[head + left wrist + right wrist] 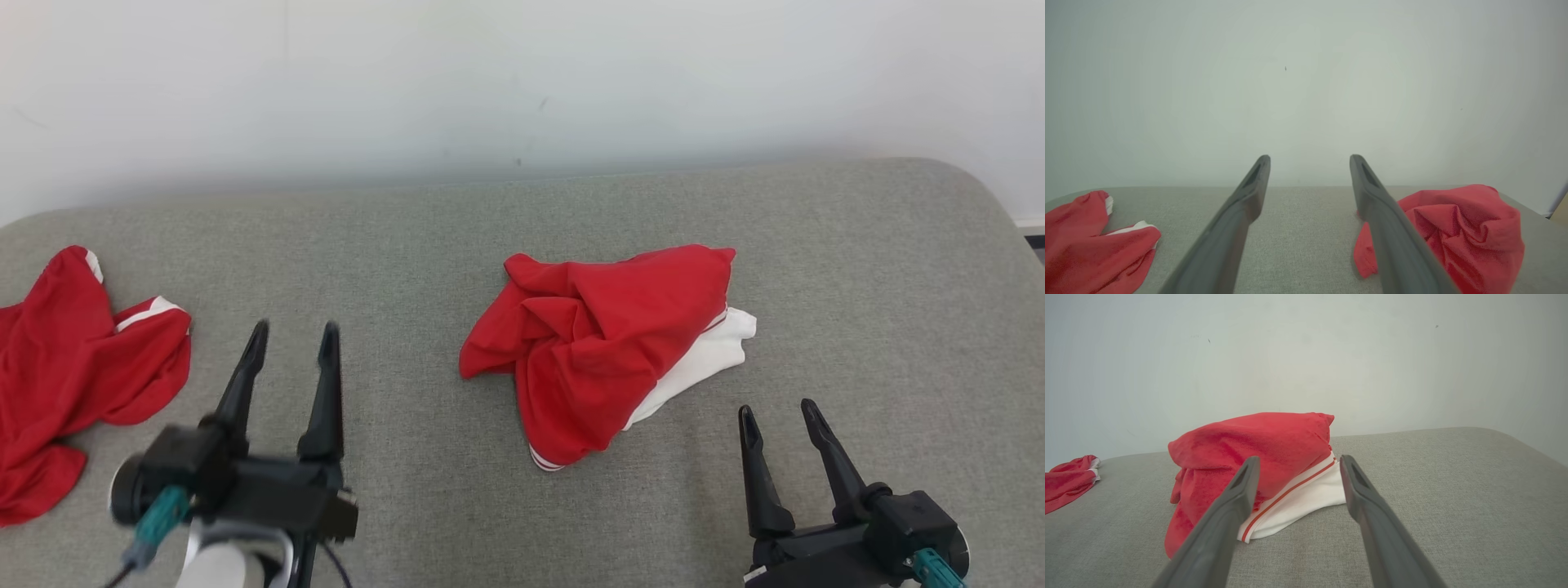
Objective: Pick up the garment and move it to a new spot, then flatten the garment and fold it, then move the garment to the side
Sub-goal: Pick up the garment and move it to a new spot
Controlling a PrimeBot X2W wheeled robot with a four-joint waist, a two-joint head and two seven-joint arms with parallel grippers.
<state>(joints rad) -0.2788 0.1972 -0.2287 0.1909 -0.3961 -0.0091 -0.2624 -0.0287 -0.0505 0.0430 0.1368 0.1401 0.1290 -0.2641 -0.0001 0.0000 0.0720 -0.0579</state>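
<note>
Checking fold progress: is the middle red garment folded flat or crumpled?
Crumpled: the red garment lies in a wrinkled, raised heap, white fabric poking out beneath; no flat, squared folds.

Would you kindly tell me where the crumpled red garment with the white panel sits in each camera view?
Head view: crumpled red garment with the white panel, just right of centre on the grey upholstered surface.
Left wrist view: garment lower right, no white showing.
Right wrist view: garment centre-left, white panel facing the camera.
Shared landmark: the second red garment with white trim, at the left edge in all three.
</note>
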